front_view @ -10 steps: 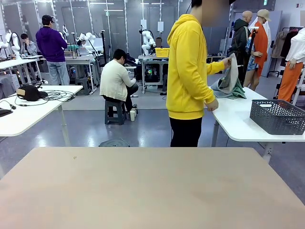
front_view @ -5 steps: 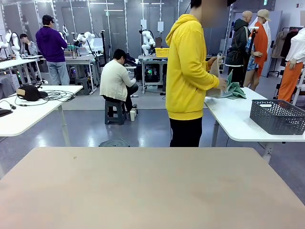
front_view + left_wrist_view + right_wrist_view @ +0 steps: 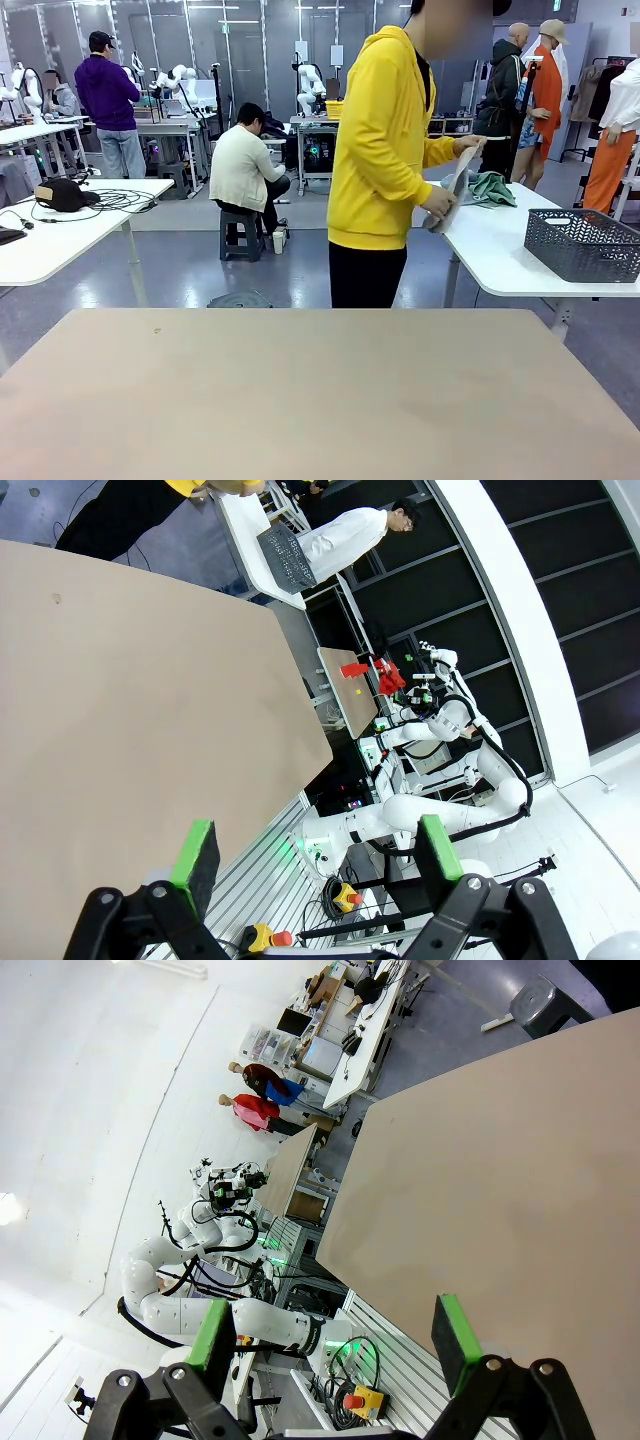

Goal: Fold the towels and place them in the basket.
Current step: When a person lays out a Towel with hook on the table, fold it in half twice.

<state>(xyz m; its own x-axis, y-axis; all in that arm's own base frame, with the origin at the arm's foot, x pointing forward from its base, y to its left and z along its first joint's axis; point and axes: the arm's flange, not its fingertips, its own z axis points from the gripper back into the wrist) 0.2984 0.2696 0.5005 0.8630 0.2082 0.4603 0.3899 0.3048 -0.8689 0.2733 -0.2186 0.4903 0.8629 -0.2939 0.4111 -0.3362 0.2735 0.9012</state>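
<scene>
Well, the broad beige table (image 3: 300,400) stretches in front of me across the whole lower half of the front view. Beyond its far edge and off to my right stands a white side table (image 3: 490,262), well apart from mine. At that table's near corner stands a person (image 3: 380,150) in a yellow hoodie and dark trousers, turned side-on toward it.

On the right part of the white side table sits the basket (image 3: 582,245), dark, with lattice mesh walls, upright with its opening facing up. I cannot tell whether anything lies in it. The person grips an off-white towel (image 3: 456,188) with both hands (image 3: 437,206), one low at the table's edge and the other higher up, so the cloth hangs between them just over the corner. Just behind it a green towel (image 3: 492,188) lies crumpled on the white tabletop, between the person and the basket.

Both towels and the basket are far across from me, off my own table altogether and well apart from either of my claws. My left claw (image 3: 317,848) looks out over the beige top, its two green-padded fingers spread wide with nothing between them. My right claw (image 3: 335,1332) hangs likewise over the beige top, fingers wide apart, pinching nothing.
</scene>
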